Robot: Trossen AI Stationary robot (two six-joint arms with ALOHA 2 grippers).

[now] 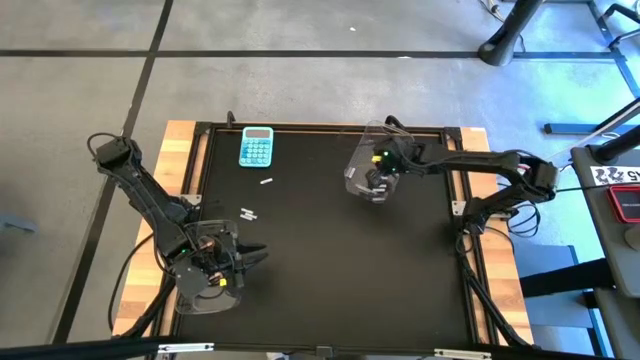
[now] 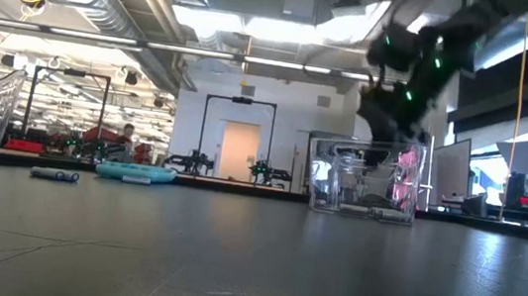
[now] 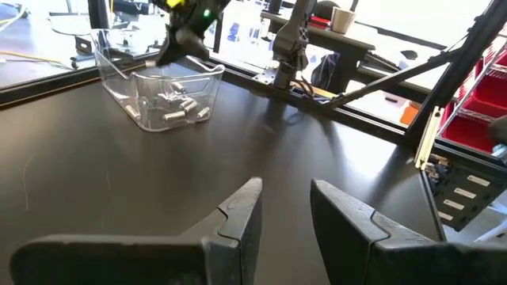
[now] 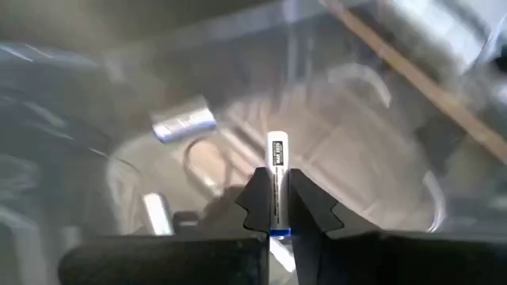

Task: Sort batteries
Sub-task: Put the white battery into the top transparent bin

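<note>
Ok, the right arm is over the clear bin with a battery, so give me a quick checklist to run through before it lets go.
1. Right gripper shut on a silvery battery: ok.
2. Gripper above the right clear bin, not outside its walls: ok.
3. Bin upright on the table: ok.
4. Batteries already in that bin are silvery like the held one: ok.
5. Left gripper open, empty and well clear, near the table's front left: ok.
6. Loose batteries near the calculator left to sort: not ok.
</note>
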